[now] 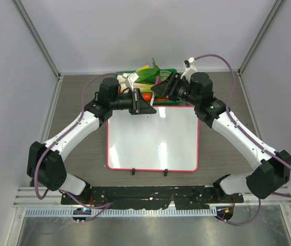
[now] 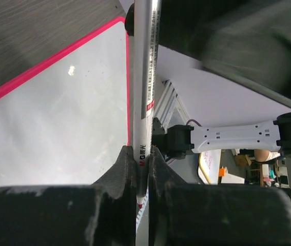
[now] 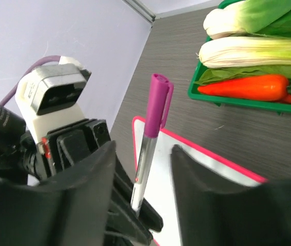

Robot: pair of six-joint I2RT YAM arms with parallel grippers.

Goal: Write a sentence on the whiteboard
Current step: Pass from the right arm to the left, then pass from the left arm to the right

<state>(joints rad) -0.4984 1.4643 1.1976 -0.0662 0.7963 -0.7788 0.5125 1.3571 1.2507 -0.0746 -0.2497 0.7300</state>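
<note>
Our left tool point(image 2: 142, 160) pinches the slim silver-barrelled marker point(image 2: 148, 77) over the far edge of the glossy white, pink-framed whiteboard point(image 1: 153, 146), which lies flat on the tabletop point(image 1: 209, 154), unwritten. The marker's long axis points at our right tool point(image 3: 142, 156), whose jaws are spread either side of the marker's barrel just below the purple cap point(image 3: 158, 102).

The marker point(image 2: 144, 102) carries black print on its barrel, "G" then the Chinese characters 晨光, just above the left hand point(image 2: 142, 171). Finer print higher up is too small to read.
</note>
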